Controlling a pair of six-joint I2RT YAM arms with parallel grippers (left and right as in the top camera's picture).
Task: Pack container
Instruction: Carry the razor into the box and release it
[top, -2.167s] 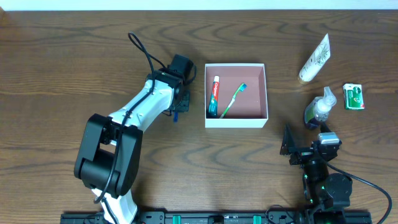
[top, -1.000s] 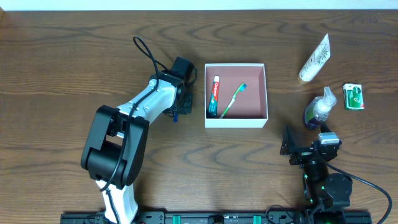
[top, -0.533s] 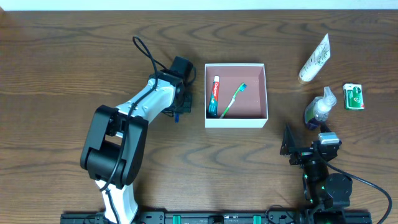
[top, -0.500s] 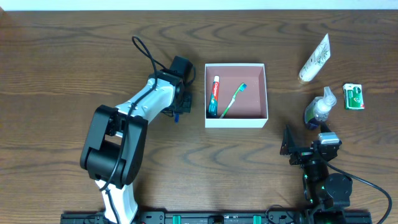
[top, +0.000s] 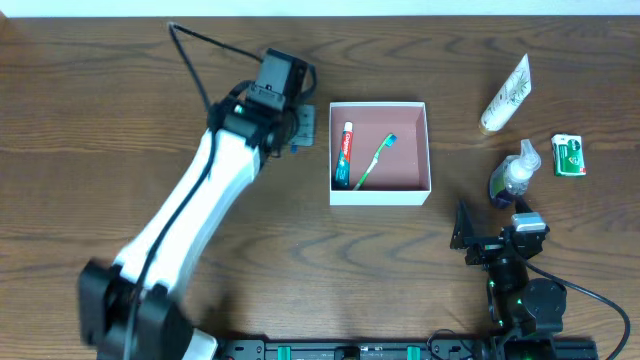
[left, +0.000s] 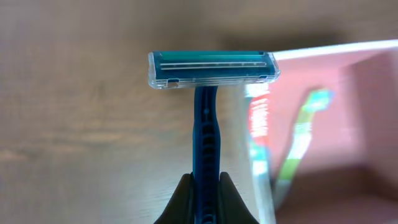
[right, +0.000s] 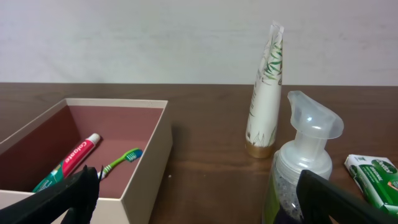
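The container (top: 380, 194) is a shallow white-walled box with a pink inside, at the table's middle. A toothpaste tube (top: 344, 153) and a green toothbrush (top: 375, 162) lie in it. My left gripper (top: 299, 126) hangs above the table just left of the container's far-left corner, shut on a blue razor (left: 206, 124). The razor's clear head (left: 212, 68) points forward, and the container's rim (left: 323, 51) is to its right. My right gripper (top: 493, 238) rests open and empty near the front right. The container's near wall also shows in the right wrist view (right: 134, 186).
A white tube (top: 507, 94), a pump bottle (top: 514, 173) and a small green packet (top: 568, 155) stand right of the container. The pump bottle (right: 305, 168) is close in front of my right gripper.
My left arm has risen from the table with the razor and moved farther back, toward the container's far-left corner. The right arm has not moved.
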